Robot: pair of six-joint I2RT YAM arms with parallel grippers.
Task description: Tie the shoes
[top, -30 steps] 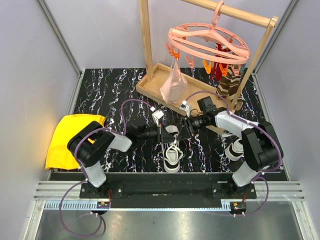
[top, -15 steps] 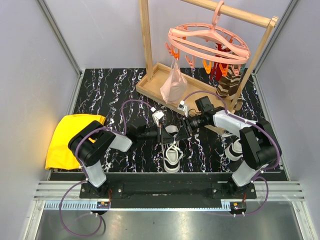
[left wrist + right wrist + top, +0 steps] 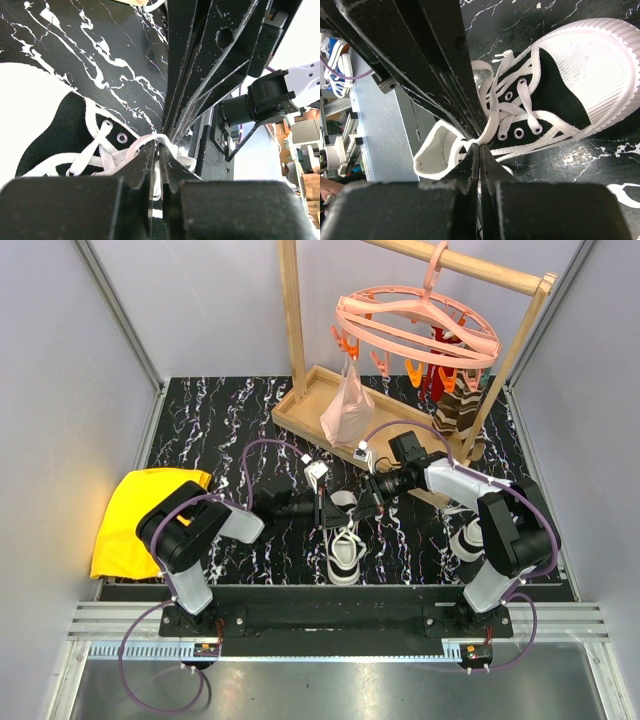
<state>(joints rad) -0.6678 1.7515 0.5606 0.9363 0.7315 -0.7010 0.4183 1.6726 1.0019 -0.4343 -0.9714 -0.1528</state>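
Right claw (image 3: 479, 145) has just been clamped onto long white lace (image 3: 492, 119) of black-and-white canvas sneaker (image 3: 590, 75).
Left claw (image 3: 158, 146) is likewise clamped on lace; ends should be drawn apart evenly.

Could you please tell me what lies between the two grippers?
In the top view, the shoe lies between left gripper and right gripper, each pinching a lace.

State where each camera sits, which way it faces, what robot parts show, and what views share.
Top external: above, behind the bases, looking down on the table; left arm and right arm show.
Left wrist: on its arm, facing past the left gripper at a shoe.
Right wrist: likewise, past the right gripper at that shoe's laces.
Shared: all three see that shoe.
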